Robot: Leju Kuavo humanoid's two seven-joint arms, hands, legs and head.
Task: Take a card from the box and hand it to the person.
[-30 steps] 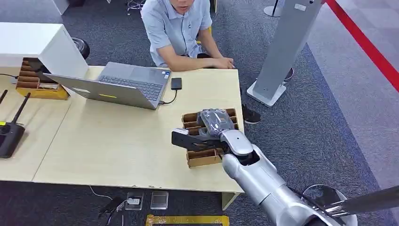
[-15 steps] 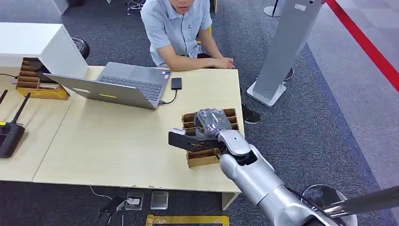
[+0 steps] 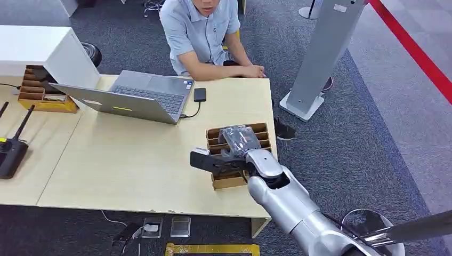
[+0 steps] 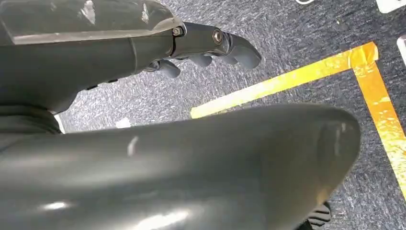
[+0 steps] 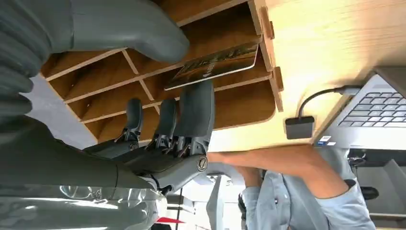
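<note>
The right hand (image 5: 158, 139) hovered over the brown wooden slotted box (image 3: 234, 154) on the pale tabletop (image 3: 138, 160), thumb and fingers (image 5: 194, 112) open around a dark, glossy card (image 5: 213, 67) still in its slot, apparently reaching to grasp it for the seated person (image 3: 200, 34). The left hand (image 4: 210, 45) hung curled, holding nothing.

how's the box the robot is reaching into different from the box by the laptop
The near box lies at the table's right side, under the right hand, which is open around a card still in its slot. The far box sits at the left, behind the laptop, with nothing reaching into it. Both are brown with divided slots.
</note>
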